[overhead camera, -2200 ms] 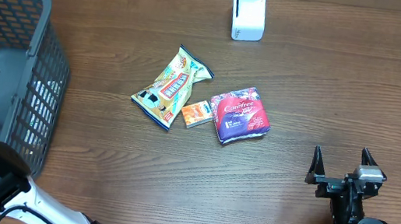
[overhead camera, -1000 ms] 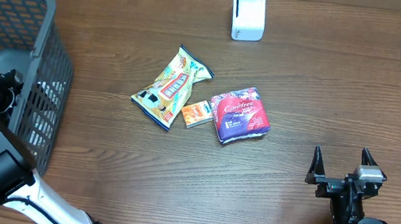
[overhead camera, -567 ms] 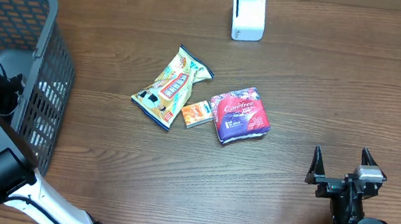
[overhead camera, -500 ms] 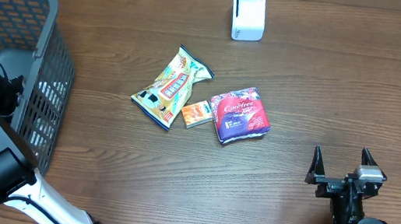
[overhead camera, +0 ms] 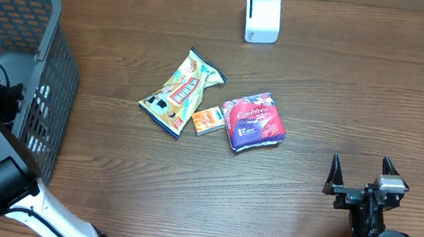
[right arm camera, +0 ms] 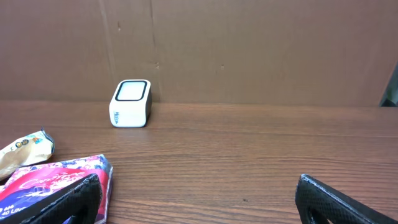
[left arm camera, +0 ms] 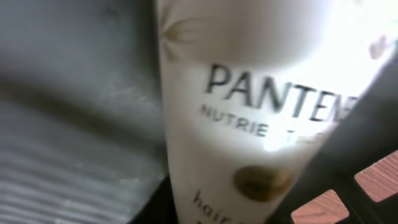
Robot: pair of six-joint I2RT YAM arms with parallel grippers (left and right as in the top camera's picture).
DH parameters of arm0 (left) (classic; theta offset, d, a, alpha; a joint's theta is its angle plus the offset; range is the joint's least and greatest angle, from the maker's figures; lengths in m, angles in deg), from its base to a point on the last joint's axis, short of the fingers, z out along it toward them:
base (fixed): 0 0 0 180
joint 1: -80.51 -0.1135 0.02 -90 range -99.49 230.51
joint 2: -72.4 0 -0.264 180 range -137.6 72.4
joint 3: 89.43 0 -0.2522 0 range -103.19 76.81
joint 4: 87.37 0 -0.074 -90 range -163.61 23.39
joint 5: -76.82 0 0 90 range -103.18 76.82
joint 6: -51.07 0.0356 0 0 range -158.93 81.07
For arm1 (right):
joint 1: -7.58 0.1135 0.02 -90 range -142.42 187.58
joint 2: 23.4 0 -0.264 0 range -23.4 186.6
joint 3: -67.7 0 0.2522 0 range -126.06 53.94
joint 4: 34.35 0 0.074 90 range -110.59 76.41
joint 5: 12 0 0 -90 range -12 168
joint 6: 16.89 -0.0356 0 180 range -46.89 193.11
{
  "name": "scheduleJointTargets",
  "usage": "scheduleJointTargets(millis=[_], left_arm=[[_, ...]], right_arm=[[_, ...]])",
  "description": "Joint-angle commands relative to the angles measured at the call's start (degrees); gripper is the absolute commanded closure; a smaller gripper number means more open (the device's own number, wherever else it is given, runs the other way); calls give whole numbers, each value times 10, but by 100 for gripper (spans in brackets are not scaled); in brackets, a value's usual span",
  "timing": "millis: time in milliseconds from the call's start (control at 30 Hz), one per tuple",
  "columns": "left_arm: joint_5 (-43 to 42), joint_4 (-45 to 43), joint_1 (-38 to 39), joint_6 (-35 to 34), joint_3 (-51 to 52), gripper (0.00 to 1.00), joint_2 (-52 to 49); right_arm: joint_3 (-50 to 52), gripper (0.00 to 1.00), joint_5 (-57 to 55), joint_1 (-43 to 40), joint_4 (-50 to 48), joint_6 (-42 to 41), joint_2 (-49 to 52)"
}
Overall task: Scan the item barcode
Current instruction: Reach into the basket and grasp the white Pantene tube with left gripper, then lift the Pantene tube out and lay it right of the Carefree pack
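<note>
A white Pantene bottle [left arm camera: 249, 112] fills the left wrist view, lying inside the grey mesh basket [overhead camera: 49, 46]. My left gripper [overhead camera: 8, 100] reaches down into the basket, and its dark fingers [left arm camera: 155, 208] press against both sides of the bottle. The white barcode scanner [overhead camera: 262, 14] stands at the table's far edge and also shows in the right wrist view as the scanner [right arm camera: 130, 102]. My right gripper [overhead camera: 363, 169] rests near the front right, open wide with nothing between its fingers [right arm camera: 81, 199].
Mid-table lie a yellow snack bag [overhead camera: 182, 91], a small orange box [overhead camera: 207, 120] and a purple-red pack [overhead camera: 253, 122]. The pack [right arm camera: 50, 180] lies just beyond my right gripper's left finger. A cardboard wall backs the table.
My left arm has dropped into the basket and its jaws have closed in on the white bottle. The right arm and the table items have not moved.
</note>
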Motion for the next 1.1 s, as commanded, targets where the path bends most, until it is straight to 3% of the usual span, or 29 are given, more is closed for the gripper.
scheduleJointTargets(millis=[0,233,500,633,667,867,1067], left_arm=[[15,17,1,-25,-43,94,-7],[1,104,2,-63,-214,96,-7],[-50,218,2,-87,-521,96,-6],[-116,257,2,-108,-663,96,-6],[-178,268,3,-109,-720,96,-6],[-377,267,45,-113,-793,96,10],[-405,267,184,-119,-791,96,10]], right_arm=[[6,0,-5,-2,-3,2,-5],[6,0,-5,-2,-3,2,-5],[6,0,-5,-2,-3,2,-5],[6,0,-5,-2,-3,2,-5],[6,0,-5,-2,-3,2,-5],[6,0,-5,-2,-3,2,-5],[6,0,-5,-2,-3,2,-5]])
